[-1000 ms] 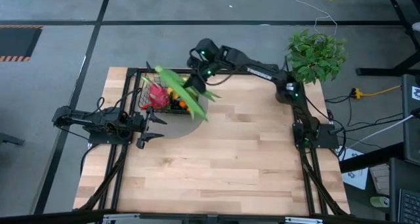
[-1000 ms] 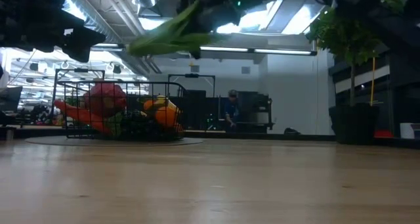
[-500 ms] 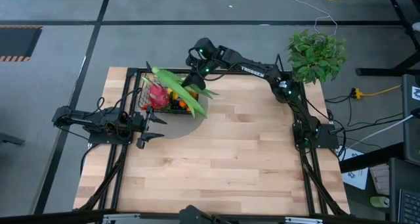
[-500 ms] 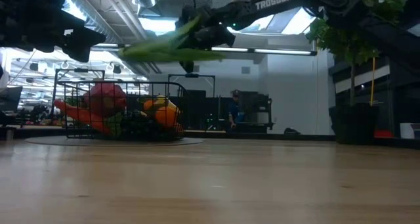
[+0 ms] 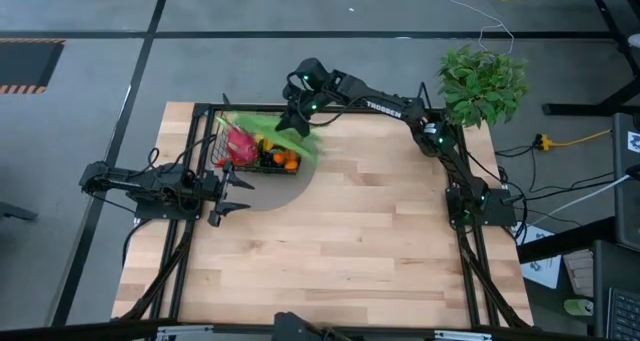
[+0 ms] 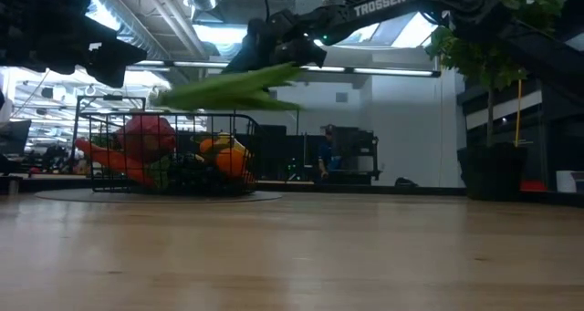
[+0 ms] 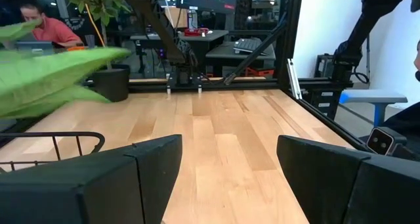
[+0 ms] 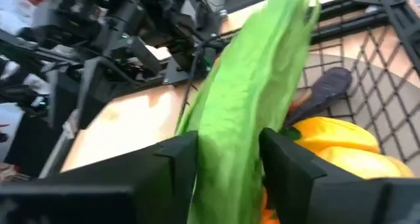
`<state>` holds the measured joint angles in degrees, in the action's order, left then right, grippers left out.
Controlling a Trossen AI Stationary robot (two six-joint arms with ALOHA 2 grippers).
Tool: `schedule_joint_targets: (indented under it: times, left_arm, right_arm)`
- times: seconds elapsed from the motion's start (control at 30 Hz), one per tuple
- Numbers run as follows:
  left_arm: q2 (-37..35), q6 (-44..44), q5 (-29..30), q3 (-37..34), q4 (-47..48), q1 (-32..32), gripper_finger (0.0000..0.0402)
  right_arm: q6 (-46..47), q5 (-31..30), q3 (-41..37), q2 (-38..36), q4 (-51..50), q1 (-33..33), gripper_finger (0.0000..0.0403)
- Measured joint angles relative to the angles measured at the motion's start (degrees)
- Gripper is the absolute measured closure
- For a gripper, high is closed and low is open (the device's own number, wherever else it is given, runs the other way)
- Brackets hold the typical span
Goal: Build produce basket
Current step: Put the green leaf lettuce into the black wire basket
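Note:
The black wire basket (image 5: 215,151) stands on a grey round mat at the table's far left. It holds produce: a pink dragon fruit (image 5: 240,146), oranges (image 5: 285,161), a yellow pepper (image 8: 335,145) and an eggplant (image 8: 325,86). The long green beans (image 6: 224,88) hang blurred in the air just above the basket, slanting across it. My right gripper (image 5: 292,121) is above the basket's far right corner, open, with the beans' near end (image 8: 230,138) between its fingers. My left gripper (image 5: 228,193) waits open at the table's left edge, near the basket. My right gripper's fingers (image 8: 177,161) stand on either side of the beans' end, pointing slantwise down from the table's far right. The beans are blurred and sag below the gripper. I cannot tell whether the fingers touch them.
A leafy potted plant (image 5: 480,81) stands at the far right corner. The grey mat (image 5: 285,191) reaches out past the basket toward the table's middle. The near half and the right of the wooden table (image 5: 380,251) are bare. A person sits in the room beyond the table.
My right gripper has sunk a little toward the basket's far side with the beans. In the last half second it has kept still while the beans have dropped away from it toward the basket, their free end lower and blurred.

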<state>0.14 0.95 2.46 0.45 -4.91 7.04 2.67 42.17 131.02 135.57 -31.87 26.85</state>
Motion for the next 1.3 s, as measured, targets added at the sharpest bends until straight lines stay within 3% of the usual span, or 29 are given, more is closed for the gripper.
schedule_joint_targets:
  times: [0.3, 0.47, 0.6, 0.73, 0.83, 0.97, 1.13, 1.3]
  left_arm:
    - [0.00, 0.00, 0.00, 0.00, 0.00, 0.00, 0.0160]
    - [0.00, 0.00, 0.00, 0.00, 0.00, -0.01, 0.0160]
    - [0.00, 0.09, 0.00, 0.00, 0.00, -0.01, 0.0160]
    - [0.01, 3.02, -0.02, 0.00, 0.03, 0.01, 0.0160]
    - [0.02, 10.63, -0.17, 0.00, 0.00, 0.00, 0.0160]
    - [0.02, 16.73, -2.11, 0.07, -0.04, 0.00, 0.0160]
    - [0.02, 9.05, -8.23, 0.15, 0.28, -0.01, 0.0160]
    - [0.06, 8.30, -8.89, 0.31, 3.43, -0.01, 0.0160]
  right_arm:
    - [4.72, 0.00, 0.00, -0.02, -0.18, 0.00, 0.0224]
    - [12.81, 13.27, 0.00, -0.16, 2.10, -0.04, 0.0224]
    - [22.94, 17.17, 3.13, -0.35, 6.86, 0.50, 0.0224]
    - [25.63, 24.06, 3.51, -2.71, 11.52, 1.73, 0.0224]
    - [24.29, 30.18, 3.93, -4.43, 11.22, 2.05, 0.0224]
    - [18.85, 33.35, 3.96, -5.91, 9.90, 1.99, 0.0224]
    - [13.25, 32.48, 3.86, -5.99, 8.13, 2.03, 0.0224]
    - [-1.39, 24.65, 3.47, -5.97, -4.27, 1.26, 0.0224]
